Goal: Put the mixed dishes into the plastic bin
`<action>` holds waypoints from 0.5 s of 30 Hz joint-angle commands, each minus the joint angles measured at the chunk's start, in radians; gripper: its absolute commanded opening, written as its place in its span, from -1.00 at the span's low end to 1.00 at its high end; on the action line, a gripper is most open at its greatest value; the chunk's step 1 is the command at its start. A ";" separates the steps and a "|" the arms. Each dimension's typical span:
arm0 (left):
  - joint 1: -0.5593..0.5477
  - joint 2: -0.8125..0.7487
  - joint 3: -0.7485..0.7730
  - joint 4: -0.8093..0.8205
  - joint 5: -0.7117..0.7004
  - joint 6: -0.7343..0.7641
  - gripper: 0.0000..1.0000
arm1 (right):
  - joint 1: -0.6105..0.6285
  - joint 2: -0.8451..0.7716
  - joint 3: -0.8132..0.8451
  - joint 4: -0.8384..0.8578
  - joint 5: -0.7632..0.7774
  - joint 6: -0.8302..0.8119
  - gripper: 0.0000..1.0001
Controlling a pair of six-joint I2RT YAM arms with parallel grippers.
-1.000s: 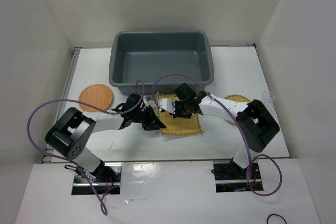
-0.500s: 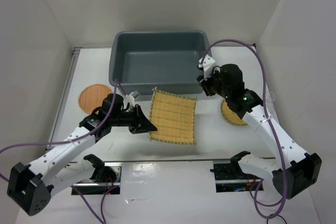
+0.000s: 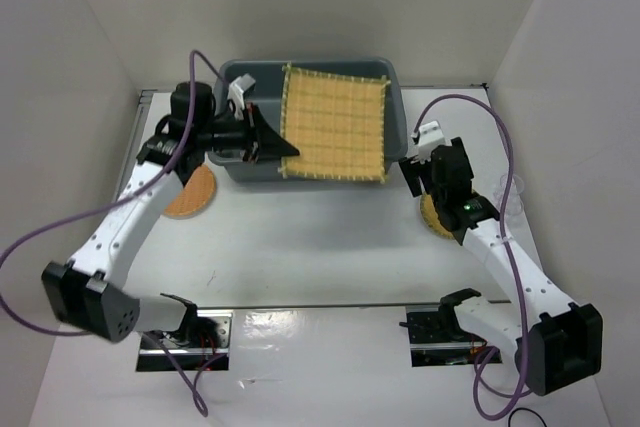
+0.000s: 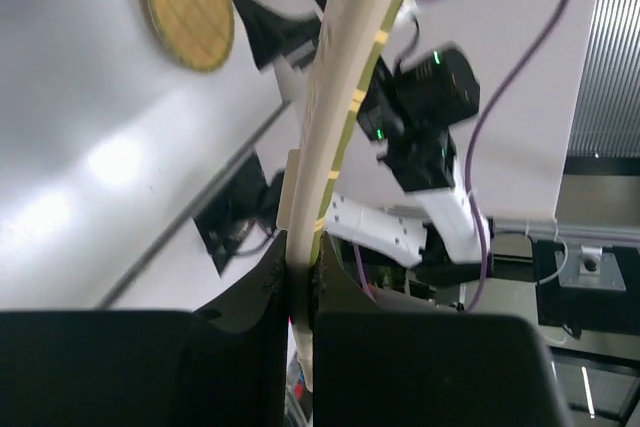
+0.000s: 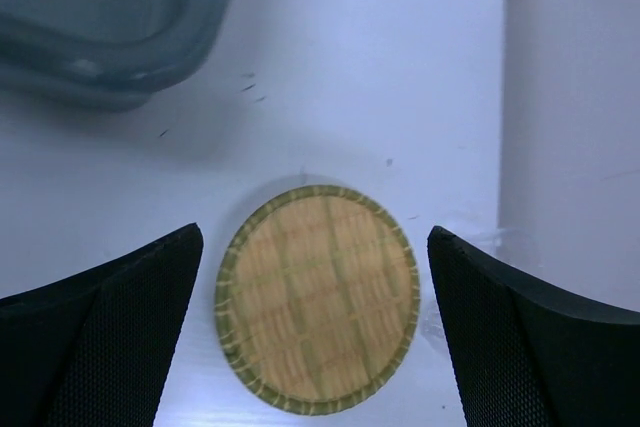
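Left gripper (image 3: pixel 280 142) pinches the light, probably stiff slatted mat (image 3: pixel 335 125) by its edge over the plastic bin (image 3: pixel 396 87); right gripper (image 5: pixel 312 237), released, hovers over the woven disc (image 5: pixel 317 297) beside the bin; take its rim.

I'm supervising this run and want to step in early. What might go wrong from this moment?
The mat is pinched by one edge in the left gripper, and its near edge reaches the front rim of the bin; released here, it may end up propped on the rim. The pale woven disc lies flat under the open right gripper, so the grasp may slip off it.
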State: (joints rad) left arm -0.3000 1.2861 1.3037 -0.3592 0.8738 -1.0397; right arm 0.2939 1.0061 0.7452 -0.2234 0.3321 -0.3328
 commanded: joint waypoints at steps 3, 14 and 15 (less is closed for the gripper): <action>0.079 0.287 0.251 -0.067 0.109 0.187 -1.00 | -0.030 -0.050 -0.015 0.127 0.101 0.015 0.95; 0.116 0.755 0.575 -0.037 0.111 0.242 -1.00 | -0.030 -0.104 0.019 -0.105 0.094 0.014 0.95; 0.116 0.783 0.623 -0.046 0.111 0.242 -1.00 | -0.030 -0.104 0.019 -0.129 0.094 0.014 0.95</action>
State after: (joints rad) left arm -0.1799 2.0560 1.7527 -0.4801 0.9318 -0.8410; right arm 0.2699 0.9321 0.7448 -0.2874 0.4061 -0.3328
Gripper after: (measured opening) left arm 0.085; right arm 0.973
